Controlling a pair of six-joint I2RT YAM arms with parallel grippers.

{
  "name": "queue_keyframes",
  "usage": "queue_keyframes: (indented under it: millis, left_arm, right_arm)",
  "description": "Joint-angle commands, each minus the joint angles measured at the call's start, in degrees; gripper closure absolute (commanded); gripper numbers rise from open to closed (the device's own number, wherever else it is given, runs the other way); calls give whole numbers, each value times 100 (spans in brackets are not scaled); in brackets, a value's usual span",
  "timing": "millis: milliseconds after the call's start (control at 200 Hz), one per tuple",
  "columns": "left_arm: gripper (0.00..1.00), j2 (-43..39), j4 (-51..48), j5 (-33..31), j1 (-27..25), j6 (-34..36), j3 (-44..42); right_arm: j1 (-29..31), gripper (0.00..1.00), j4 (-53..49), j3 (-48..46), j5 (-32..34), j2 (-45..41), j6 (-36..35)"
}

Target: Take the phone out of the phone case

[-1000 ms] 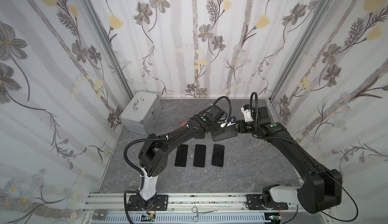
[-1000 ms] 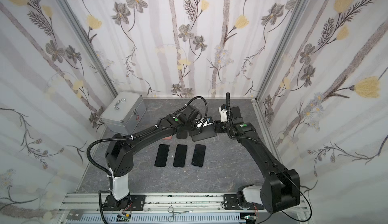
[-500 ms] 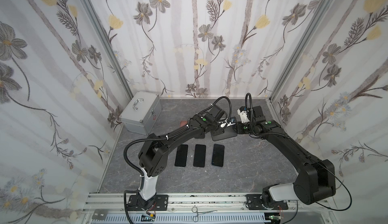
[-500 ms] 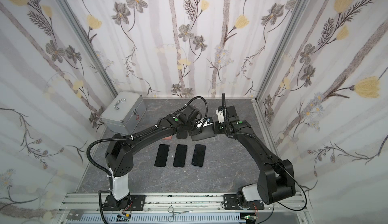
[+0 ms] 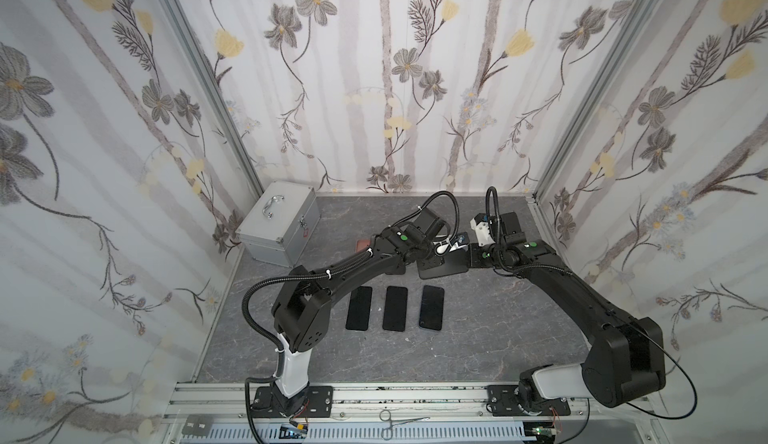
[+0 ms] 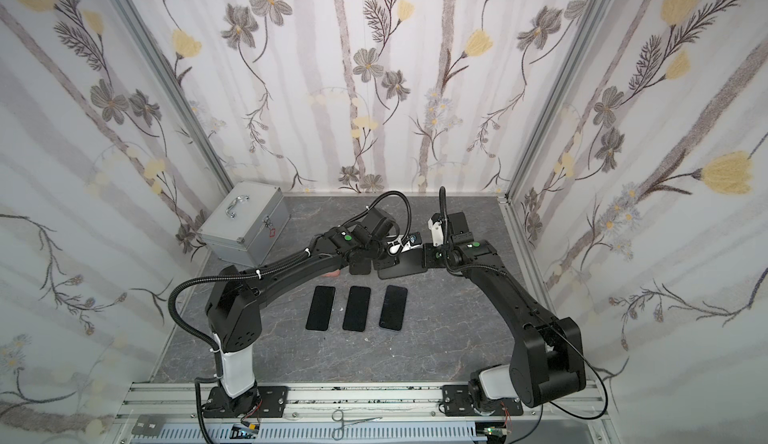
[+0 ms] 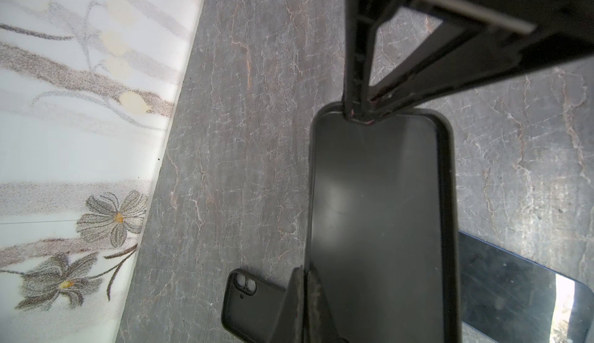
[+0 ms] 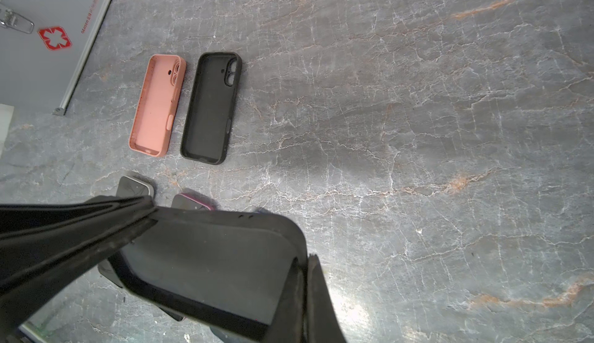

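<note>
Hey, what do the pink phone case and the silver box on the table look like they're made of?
Pink case: likely soft silicone or rubbery plastic; matte, no glare, rounded moulded edges. Silver box: probably aluminium panels with a satin sheen; metal edge trim and shiny chrome-like handle.

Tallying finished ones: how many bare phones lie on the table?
3, side by side in a row: left phone, middle phone, right phone. Others may be hidden from view.
</note>
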Motion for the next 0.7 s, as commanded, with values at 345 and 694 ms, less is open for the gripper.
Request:
queue_keyframes:
  millis: [345, 694]
  left_arm:
    - [0, -875, 1911, -1330, 477, -3210, -1198]
    - [0, -1901, 2630, -1873, 601, -5750, -2826]
  right_arm:
    - [-25, 100, 1454, -1067, 1309, -383, 3808]
    - [-133, 100, 1969, -1367, 1223, 844, 4846]
